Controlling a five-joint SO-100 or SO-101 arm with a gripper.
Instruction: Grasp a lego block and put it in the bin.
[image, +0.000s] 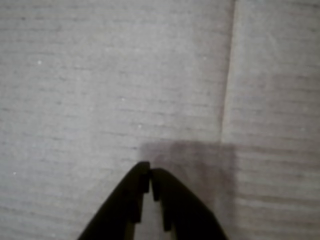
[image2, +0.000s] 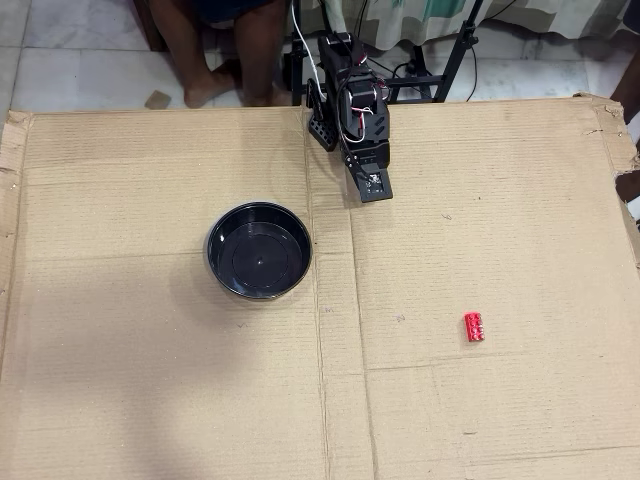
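Right now your gripper (image: 150, 172) has its jaws closed on nothing over bare cardboard (image2: 150, 380); the red lego block (image2: 474, 327) lies well apart from the black bowl (image2: 259, 250).

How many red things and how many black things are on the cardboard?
Red: 1, the lego block
Black: 2, the bowl and the robot arm's end effector, closed and empty
Total: 3
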